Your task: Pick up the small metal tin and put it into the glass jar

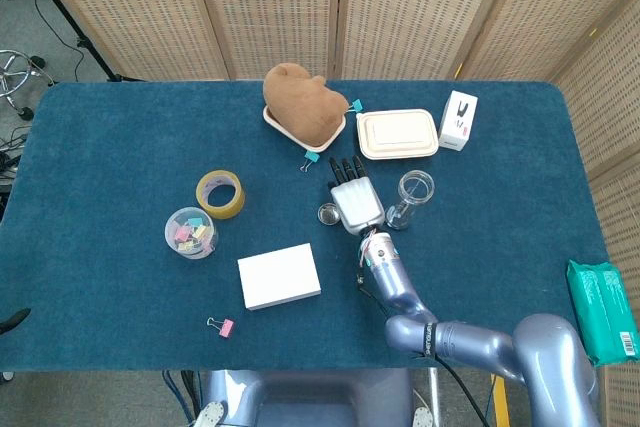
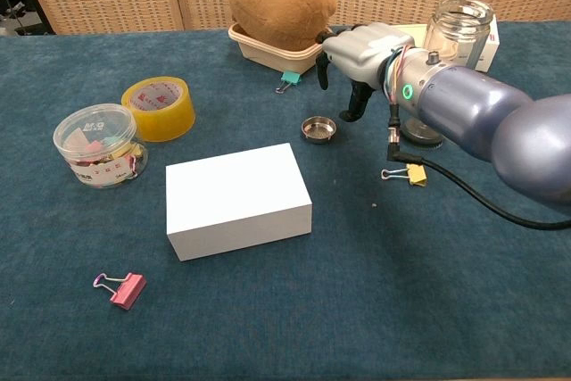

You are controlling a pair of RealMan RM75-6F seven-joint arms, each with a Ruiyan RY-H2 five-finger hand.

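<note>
The small metal tin [image 1: 327, 213] [image 2: 318, 128] lies open side up on the blue table, left of the glass jar [image 1: 412, 197] [image 2: 460, 28]. The jar stands upright and holds nothing; my forearm hides its lower part in the chest view. My right hand [image 1: 356, 203] [image 2: 359, 56] hovers between the two, just right of and above the tin, holding nothing. Its dark fingers [image 2: 351, 101] hang down apart, close to the tin's far right rim without touching it. My left hand is not seen but for a dark fingertip at the left edge of the head view.
A white box [image 1: 279, 276] [image 2: 238, 200] lies in front of the tin. Yellow tape [image 1: 220, 194] and a tub of clips [image 1: 190, 232] sit to the left. A plush in a tray [image 1: 300, 102], a lidded container [image 1: 397, 133] and a white carton [image 1: 458, 119] line the back. A yellow clip [image 2: 409, 173] lies under my forearm.
</note>
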